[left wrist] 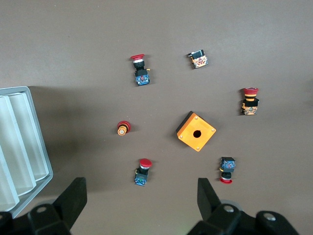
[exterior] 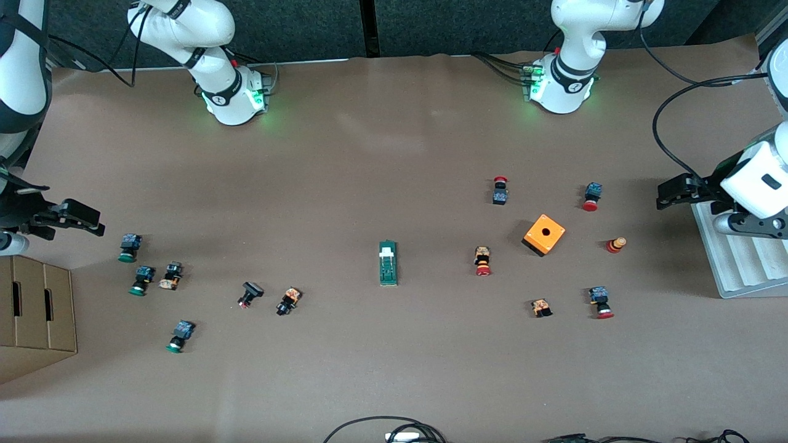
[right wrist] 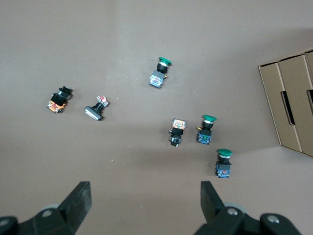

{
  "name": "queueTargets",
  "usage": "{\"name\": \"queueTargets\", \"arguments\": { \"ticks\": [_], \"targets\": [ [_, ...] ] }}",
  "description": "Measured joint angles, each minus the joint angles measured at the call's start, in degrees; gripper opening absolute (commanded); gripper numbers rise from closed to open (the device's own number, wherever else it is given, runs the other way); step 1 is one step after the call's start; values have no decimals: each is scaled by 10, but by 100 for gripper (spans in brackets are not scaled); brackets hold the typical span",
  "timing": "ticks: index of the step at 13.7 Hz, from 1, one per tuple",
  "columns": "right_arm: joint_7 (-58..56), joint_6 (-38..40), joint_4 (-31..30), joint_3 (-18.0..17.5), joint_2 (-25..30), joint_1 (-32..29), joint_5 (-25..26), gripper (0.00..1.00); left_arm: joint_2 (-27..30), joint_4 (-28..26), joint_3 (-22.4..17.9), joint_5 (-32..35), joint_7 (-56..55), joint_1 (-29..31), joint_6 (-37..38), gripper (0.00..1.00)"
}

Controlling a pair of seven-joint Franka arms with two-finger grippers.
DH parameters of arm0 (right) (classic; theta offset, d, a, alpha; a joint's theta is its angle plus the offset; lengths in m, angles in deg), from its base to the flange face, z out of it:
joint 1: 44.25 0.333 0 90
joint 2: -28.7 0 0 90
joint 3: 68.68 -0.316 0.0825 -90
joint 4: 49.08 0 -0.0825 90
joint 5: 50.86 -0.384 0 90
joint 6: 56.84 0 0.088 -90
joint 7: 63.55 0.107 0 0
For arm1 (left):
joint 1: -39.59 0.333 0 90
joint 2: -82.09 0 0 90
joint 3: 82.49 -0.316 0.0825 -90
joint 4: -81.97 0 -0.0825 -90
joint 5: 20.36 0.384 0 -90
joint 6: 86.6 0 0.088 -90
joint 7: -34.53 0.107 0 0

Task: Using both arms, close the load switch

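The load switch [exterior: 388, 263], a narrow dark-green block with a white sliding piece, lies alone in the middle of the table and shows in neither wrist view. My left gripper [exterior: 663, 195] hangs open over the left arm's end of the table, beside a white tray. In the left wrist view the left gripper [left wrist: 141, 190] has nothing between its fingers. My right gripper [exterior: 97, 223] hangs open over the right arm's end, above the green-capped buttons. The right wrist view shows the right gripper [right wrist: 144, 190] wide apart over bare table.
An orange cube [exterior: 544, 234] with a hole and several red-capped push buttons [exterior: 482, 261] lie toward the left arm's end. Green-capped buttons [exterior: 129, 247] and a cardboard box [exterior: 37, 314] sit at the right arm's end. The white ribbed tray [exterior: 745, 258] borders the left arm's end.
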Motion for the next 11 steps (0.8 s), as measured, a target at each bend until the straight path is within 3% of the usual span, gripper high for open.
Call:
{"name": "queueTargets", "arguments": {
  "ticks": [7,11],
  "targets": [
    [0,0,0,-1,0,1,0,100,5,0,2,0,-1,0,13,100],
    [0,0,0,-1,0,1,0,100,8,0,49,-2,-52,-1,9,100]
  ]
}}
